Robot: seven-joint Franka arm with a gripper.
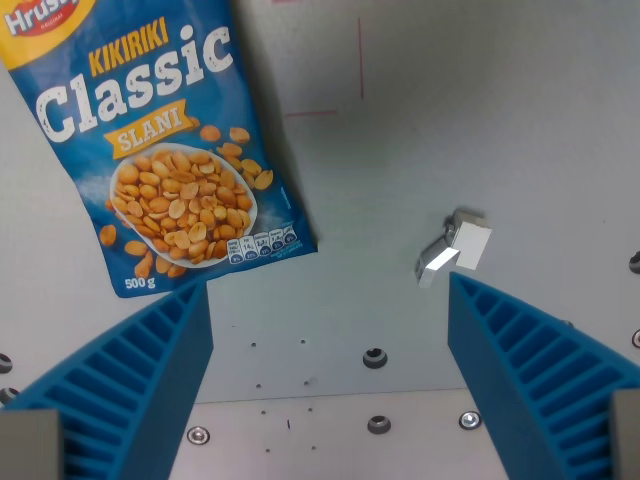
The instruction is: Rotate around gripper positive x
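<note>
A blue peanut bag [165,150] reading "KIKIRIKI Classic SLANI" and "500 g" is lying tilted in the upper left of the frame on the grey table [450,120]. The gripper [330,375] is hanging above, its blue ribbed fingers [130,385] spreading wide at the lower corners, holding nothing.

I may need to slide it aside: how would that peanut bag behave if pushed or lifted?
The peanut bag lies flat on the table, so it should slide, not roll or tip. Its glossy film looks slippery and would likely flex and sag when lifted. The label reads 500 g, so it is probably fairly heavy for its size.
</note>
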